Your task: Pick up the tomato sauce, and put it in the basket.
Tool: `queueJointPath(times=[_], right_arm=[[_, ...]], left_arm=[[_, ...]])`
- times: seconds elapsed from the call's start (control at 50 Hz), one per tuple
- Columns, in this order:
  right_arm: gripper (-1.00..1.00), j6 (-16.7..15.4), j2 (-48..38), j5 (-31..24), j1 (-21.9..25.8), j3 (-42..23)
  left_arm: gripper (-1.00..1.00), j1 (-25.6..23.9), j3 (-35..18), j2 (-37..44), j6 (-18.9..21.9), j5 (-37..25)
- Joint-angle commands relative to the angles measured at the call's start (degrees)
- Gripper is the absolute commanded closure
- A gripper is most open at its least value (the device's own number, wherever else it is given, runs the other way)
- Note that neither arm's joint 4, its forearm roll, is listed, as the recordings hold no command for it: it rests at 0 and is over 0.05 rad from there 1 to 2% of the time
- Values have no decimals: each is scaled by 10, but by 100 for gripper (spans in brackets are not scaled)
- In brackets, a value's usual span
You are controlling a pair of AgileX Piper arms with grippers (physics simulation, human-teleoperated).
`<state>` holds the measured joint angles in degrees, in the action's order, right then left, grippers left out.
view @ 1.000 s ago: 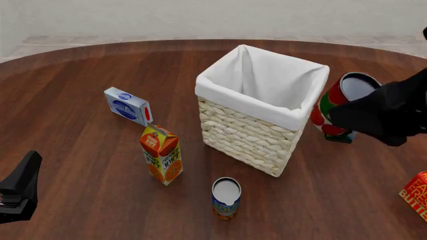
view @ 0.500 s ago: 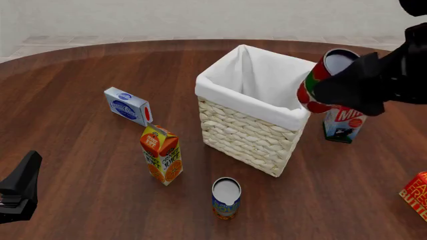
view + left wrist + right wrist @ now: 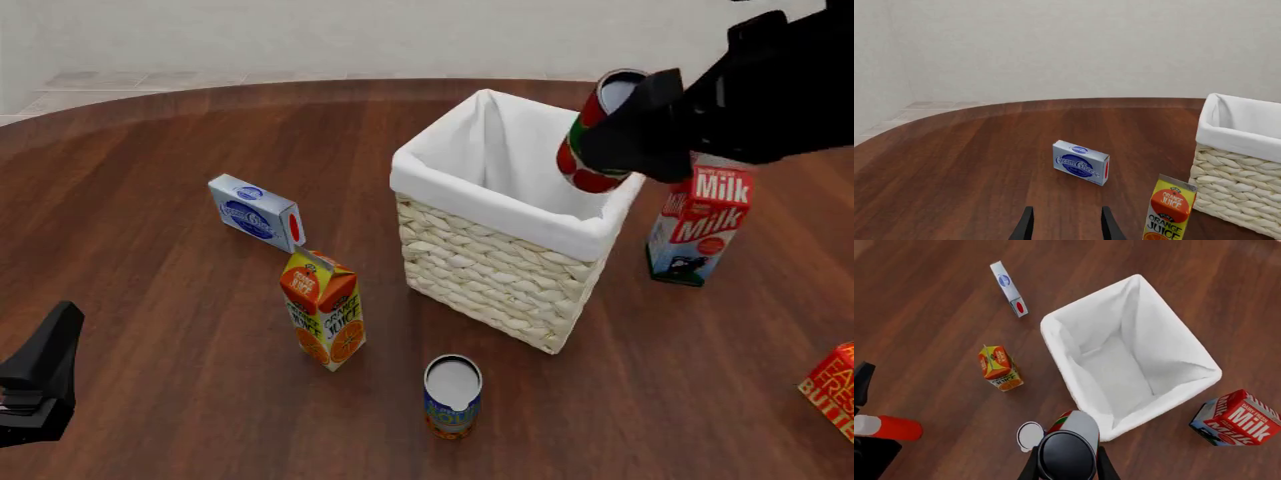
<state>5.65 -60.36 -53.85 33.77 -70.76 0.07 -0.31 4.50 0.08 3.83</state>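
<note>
Tabletop [image 3: 160,130] of dark reddish wood fills the front view. At its centre stands the basket [image 3: 501,270], square, woven in pale straw, with a white cloth lining folded over the rim. At about 2 o'clock from the basket's centre the right gripper [image 3: 627,135] hangs in the air, its black fingers clamped on the tomato sauce [image 3: 590,150], a can with a red label and a silver-grey top, tilted and held above the basket's right-hand rim. At 3 o'clock, just beside the basket, stands a milk carton [image 3: 697,225]. At 8 o'clock stands an orange juice carton [image 3: 323,310]. At 9 o'clock lies a small blue and white box [image 3: 254,212]. At 6 o'clock stands a blue and orange can [image 3: 453,397]. At the bottom left corner sits the left gripper [image 3: 1066,226], its two fingers parted with nothing between them.
</note>
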Motion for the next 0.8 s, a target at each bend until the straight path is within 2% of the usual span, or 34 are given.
queueJointPath(times=[0.02, 0.8], right_arm=[[100, 17, -30, 30, -7, 1], [100, 27, -101, 76, -28, -16]], left_arm=[[-100, 0, 0, 0, 0, 0], [-100, 0, 0, 0, 0, 0]])
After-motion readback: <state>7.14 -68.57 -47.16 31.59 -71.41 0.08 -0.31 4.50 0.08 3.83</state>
